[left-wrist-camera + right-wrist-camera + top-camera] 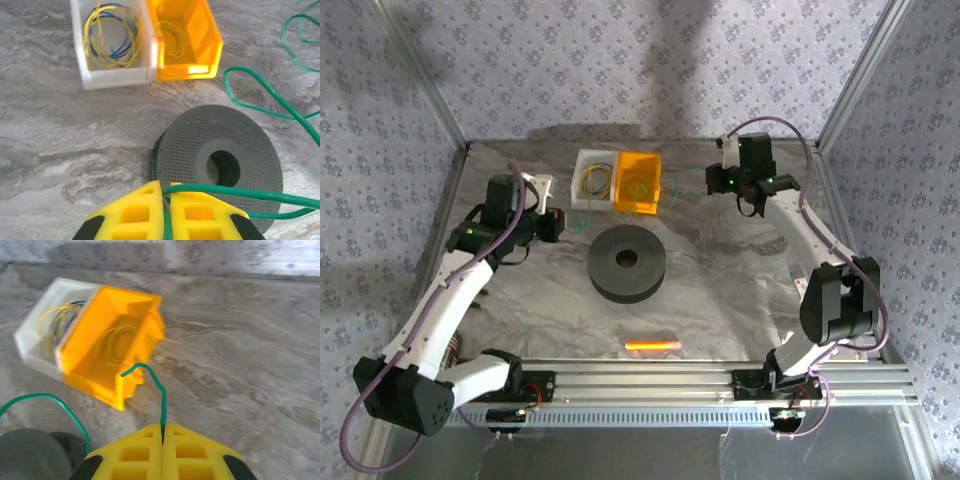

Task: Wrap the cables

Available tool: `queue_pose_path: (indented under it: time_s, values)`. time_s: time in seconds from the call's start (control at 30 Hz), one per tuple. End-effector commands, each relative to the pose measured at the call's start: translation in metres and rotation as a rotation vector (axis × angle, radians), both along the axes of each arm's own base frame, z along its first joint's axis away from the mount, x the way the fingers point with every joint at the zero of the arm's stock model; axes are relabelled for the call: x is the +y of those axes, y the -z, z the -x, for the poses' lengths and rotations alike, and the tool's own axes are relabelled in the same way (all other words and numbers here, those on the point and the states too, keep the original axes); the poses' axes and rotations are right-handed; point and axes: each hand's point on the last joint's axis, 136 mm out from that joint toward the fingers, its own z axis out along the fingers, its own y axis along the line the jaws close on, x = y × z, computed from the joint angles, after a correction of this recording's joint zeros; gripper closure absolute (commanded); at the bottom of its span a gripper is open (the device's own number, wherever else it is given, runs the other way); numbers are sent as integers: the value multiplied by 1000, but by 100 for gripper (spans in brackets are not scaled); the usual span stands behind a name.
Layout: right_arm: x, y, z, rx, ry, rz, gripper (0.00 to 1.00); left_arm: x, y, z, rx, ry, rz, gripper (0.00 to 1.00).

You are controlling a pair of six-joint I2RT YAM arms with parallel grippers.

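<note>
Left gripper point(165, 194) pinches green cable point(235, 188) over black spool point(200, 140). Right gripper point(162, 429) clamps the same cable near its end.

Top external: fixed, high behind arm bases point(510, 375), looks down and forward over whole desk point(720, 290), far range.
Left wrist: close range, looks past left pincer point(166, 192), down onto black spool point(190, 145), white bin point(115, 80) and yellow bin point(187, 72) beyond.
Right wrist: close range, low oblique past right pincer point(162, 432) toward both bins, spool edge lower left.
All three share bins, spool.
</note>
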Motion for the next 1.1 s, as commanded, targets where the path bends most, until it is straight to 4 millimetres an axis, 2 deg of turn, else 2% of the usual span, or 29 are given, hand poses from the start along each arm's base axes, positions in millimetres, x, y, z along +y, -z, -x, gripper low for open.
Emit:
queue_pose_path:
  time_s: [0.0,0.07,0.2,0.4,0.43,0.5,0.6,0.77,0.93,1.07]
  values:
    - [-57,-4,2,-32,178,95,100,26,-4,7,24,-62,-23,100]
    - [-71,-5,4,-31,212,66,100,34,-6,8,30,-85,-6,100]
    - [-75,-5,10,-31,216,65,100,32,-8,6,23,-70,19,100]
    - [-95,-5,11,-20,306,130,100,51,-12,4,29,-141,-19,100]
    - [-92,-5,11,-19,293,117,100,52,-15,4,19,-141,-14,100]
    - [-70,-9,11,-45,202,48,100,39,-21,4,2,-92,47,100]
    - [-29,-17,14,-71,79,-40,100,7,-26,0,-9,6,159,100]
    - [26,-25,18,-84,-41,-91,100,-42,2,-11,82,111,150,100]
    - [63,-41,24,-103,-116,-111,100,-79,15,-21,110,172,146,100]
    - [75,-53,29,-116,-145,-104,100,-89,18,-26,118,182,148,100]
